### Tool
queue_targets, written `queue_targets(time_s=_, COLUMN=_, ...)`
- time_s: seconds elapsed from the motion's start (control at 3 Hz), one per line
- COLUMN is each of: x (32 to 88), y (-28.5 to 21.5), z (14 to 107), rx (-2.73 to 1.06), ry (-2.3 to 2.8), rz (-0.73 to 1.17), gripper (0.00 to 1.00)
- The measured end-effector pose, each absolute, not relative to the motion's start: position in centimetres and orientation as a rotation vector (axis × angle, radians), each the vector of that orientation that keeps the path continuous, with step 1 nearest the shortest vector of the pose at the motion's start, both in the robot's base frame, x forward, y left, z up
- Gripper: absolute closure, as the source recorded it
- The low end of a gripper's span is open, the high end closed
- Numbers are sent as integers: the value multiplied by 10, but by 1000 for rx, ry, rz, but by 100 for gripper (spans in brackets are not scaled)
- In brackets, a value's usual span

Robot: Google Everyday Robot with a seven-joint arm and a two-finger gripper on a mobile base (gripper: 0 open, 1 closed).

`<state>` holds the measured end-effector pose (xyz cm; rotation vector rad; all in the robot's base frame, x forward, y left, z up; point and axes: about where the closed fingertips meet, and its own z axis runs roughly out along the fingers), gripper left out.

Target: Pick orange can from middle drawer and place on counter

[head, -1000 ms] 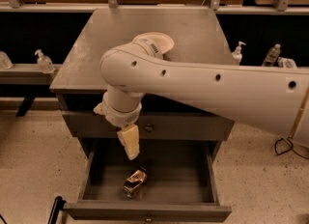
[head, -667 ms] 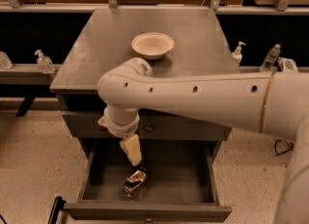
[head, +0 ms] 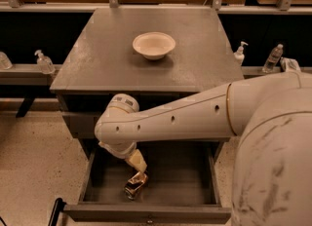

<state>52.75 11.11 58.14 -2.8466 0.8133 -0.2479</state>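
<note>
Lying tilted near the front left of the open middle drawer (head: 195,191), the orange can (head: 135,186) is seen, its print too dim to be read. Just above it, touching or nearly so, the gripper (head: 139,169) is positioned; its state cannot be told. The drawer's rear is hidden by the arm (head: 185,120). Beyond, a white bowl (head: 154,45) is set on the counter (head: 97,59).
</note>
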Motion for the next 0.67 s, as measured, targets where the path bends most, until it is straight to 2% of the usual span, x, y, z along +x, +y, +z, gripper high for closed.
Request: queue_targets(time_s=0.67, x=537, y=91, z=552, rx=-2861, ry=812, rz=-180, gripper=0)
